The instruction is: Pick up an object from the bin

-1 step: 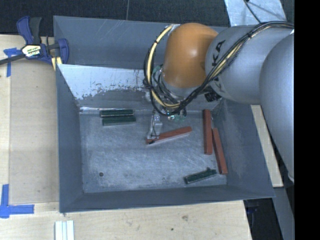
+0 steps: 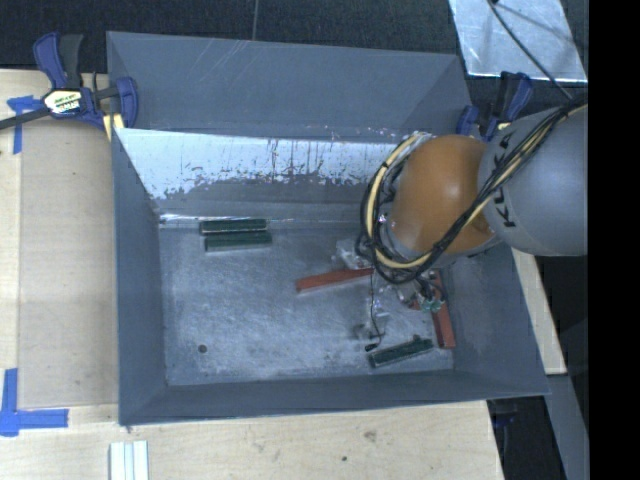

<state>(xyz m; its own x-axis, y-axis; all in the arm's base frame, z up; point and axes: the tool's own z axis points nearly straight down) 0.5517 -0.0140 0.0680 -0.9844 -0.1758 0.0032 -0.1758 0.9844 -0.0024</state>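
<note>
Camera view: the gripper (image 2: 377,320) hung by the bin's (image 2: 140,298) lower right corner, close over one end of a dark green bar (image 2: 402,351) lying flat. Open or closed, I couldn't tell. The bar looked light, stiff and slim, best pinched across its narrow middle. A reddish stick (image 2: 335,281) lay nearby.

Black capital letters are standing on the grey arm (image 2: 545,193), at the right of the frame, where it is hanging over the right side of the bin (image 2: 135,268). They are running tilted along the casing, just beside the orange cover (image 2: 440,188). A "K" and a "U" are showing, the start of the brand name KUKA; cables (image 2: 480,203) are crossing the rest, which is too hidden to read.
</note>
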